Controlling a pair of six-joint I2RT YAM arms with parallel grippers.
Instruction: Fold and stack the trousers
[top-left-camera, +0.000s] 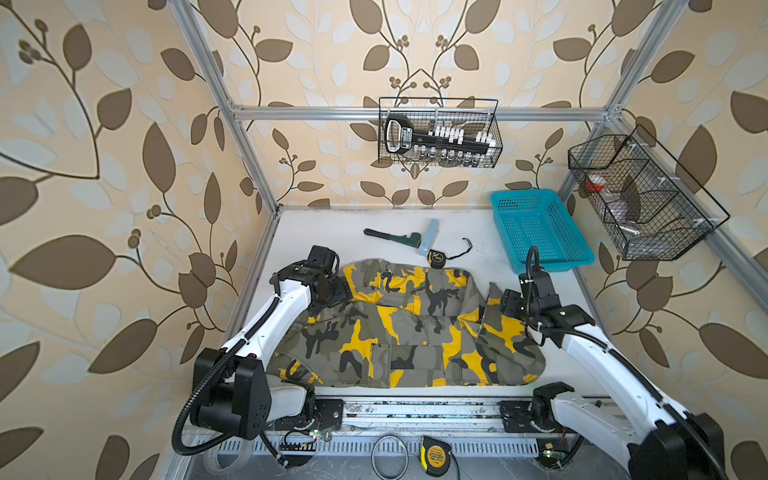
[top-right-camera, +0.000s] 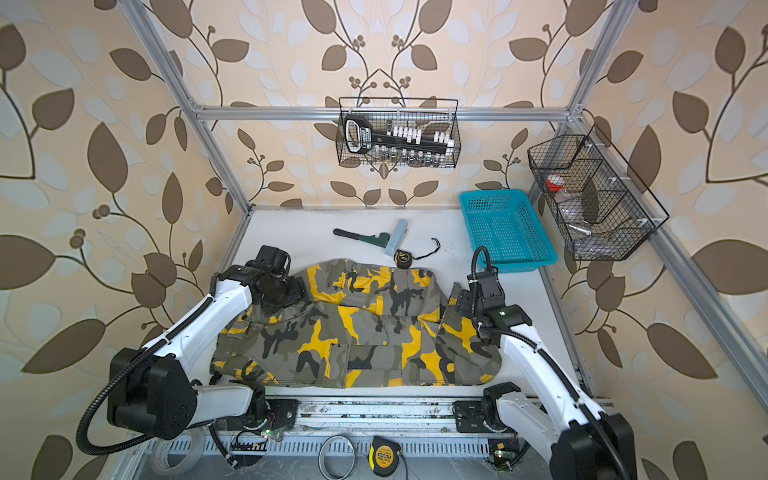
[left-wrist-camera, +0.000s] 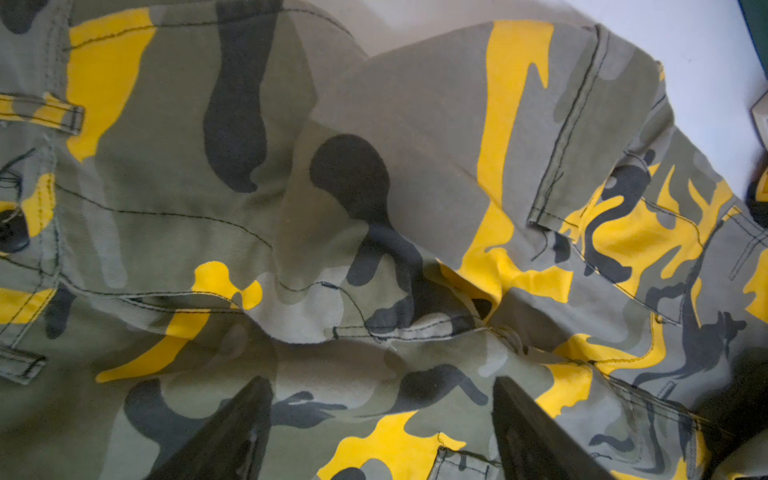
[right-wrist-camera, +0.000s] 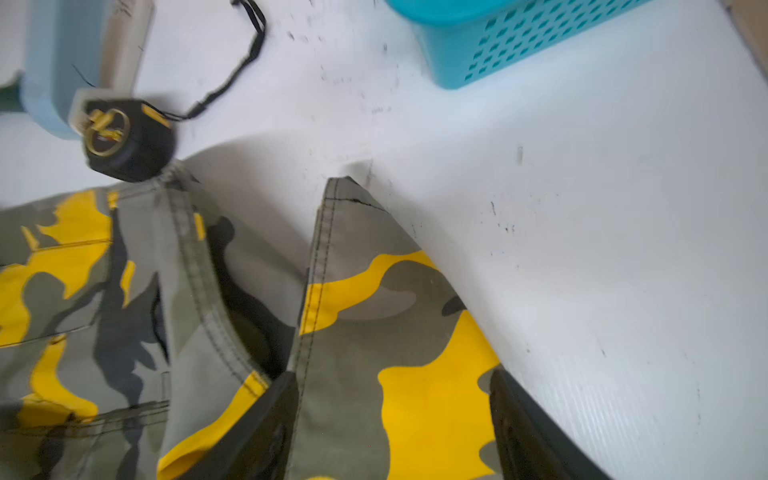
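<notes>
White table (top-left-camera: 374, 222), seen from above. Camouflage cargo trousers (top-left-camera: 399, 332) lie half-folded across its front half, close to the front edge. A turquoise basket (top-left-camera: 557, 264) sits at the back right corner. A black tape measure (top-left-camera: 437, 258) touches the trousers' back edge. The left jaws are apart over the cloth. The right jaws are apart above a nearly flat corner of a trouser leg, not pinching it. Any tug could drag the tape measure.

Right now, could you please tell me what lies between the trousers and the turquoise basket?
The black tape measure with its cord: the right wrist view shows it on the scuffed white table between the edge of the trousers and the basket.
</notes>
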